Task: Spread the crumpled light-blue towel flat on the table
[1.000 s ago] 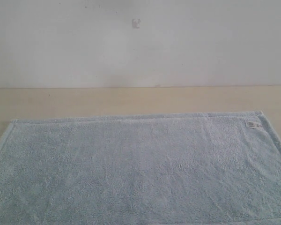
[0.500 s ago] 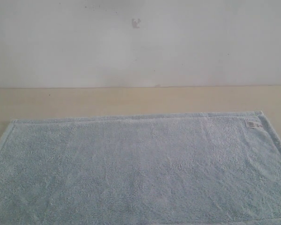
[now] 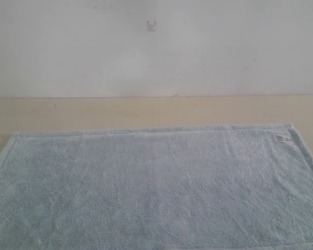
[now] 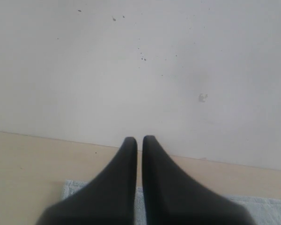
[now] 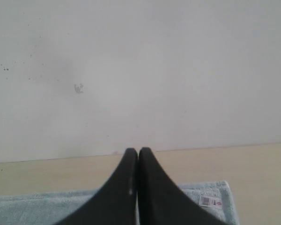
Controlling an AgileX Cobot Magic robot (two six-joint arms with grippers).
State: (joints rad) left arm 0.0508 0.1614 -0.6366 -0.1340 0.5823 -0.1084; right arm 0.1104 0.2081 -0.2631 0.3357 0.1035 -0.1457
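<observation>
— Nothing has shifted in the exterior view over the last second: the towel (image 3: 156,192) lies just where it lay, and no arm shows there, then or now.
— How does it lie?
— Spread flat on the table (image 3: 146,110), filling the near part of the view. Its far hem runs straight across with both far corners showing, and its near edge runs out of the picture. A small white tag (image 3: 281,138) sits by the far right corner. A strip of bare tabletop lies between the hem and the pale wall (image 3: 156,52), which carries a small dark mark (image 3: 152,25).
— And the left wrist view?
— The left gripper (image 4: 139,139) has its two black fingers (image 4: 124,178) drawn together, with only a thin slit between them and nothing held. A corner of the towel (image 4: 74,187) peeps out beside them, more of the cloth shows on their other side, and the bare table (image 4: 33,159) reaches on to the speckled wall. Whether the fingers touch the cloth I cannot tell.
— The right wrist view?
— Much the same. The right gripper (image 5: 138,151) is closed tip to tip and empty. The towel (image 5: 33,206) lies flat behind the fingers, its tag (image 5: 210,201) near the corner with a red spot on it, and bare table (image 5: 257,164) lies past the hem up to the wall
</observation>
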